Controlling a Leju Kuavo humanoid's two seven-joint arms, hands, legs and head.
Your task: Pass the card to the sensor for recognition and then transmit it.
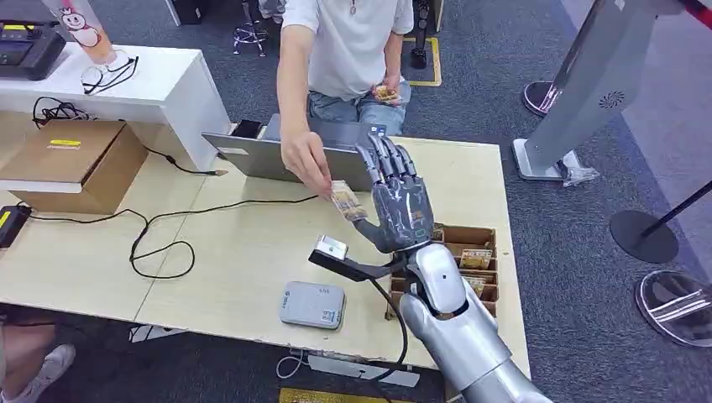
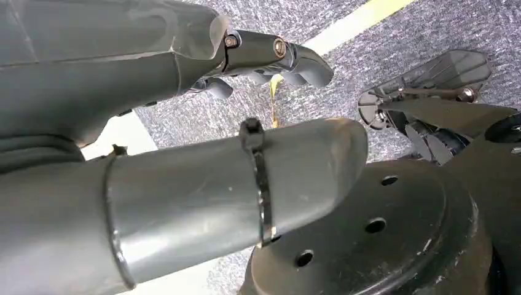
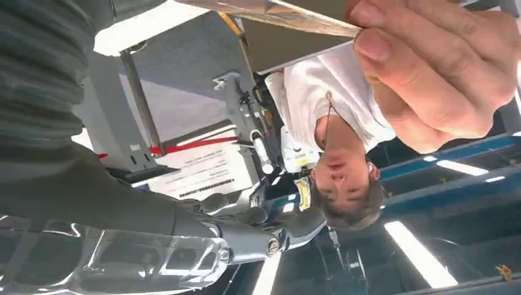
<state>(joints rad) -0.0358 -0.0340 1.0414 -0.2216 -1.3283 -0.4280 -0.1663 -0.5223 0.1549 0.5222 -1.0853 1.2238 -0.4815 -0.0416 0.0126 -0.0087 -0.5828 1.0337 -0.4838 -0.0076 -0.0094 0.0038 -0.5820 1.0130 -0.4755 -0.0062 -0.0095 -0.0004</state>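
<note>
A patterned card (image 1: 347, 204) hangs above the table (image 1: 235, 252), pinched at its far end by a person's hand (image 1: 304, 159). My right hand (image 1: 400, 201) is raised just right of it, fingers straight and apart; the card's near end lies by my thumb, with no finger closed on it. In the right wrist view the person's fingers (image 3: 430, 61) grip the card (image 3: 289, 15), well away from my extended fingers (image 3: 264, 236). The grey card sensor (image 1: 312, 305) lies flat near the table's front edge, below my hand. My left hand (image 2: 233, 55) hangs over the floor, holding nothing.
A wooden organiser (image 1: 467, 252) with several cards stands beside my right forearm. A laptop (image 1: 285, 151) sits at the table's far edge in front of the seated person, who holds more cards (image 1: 386, 92). A cardboard box (image 1: 71, 159) and a black cable (image 1: 159, 243) lie left.
</note>
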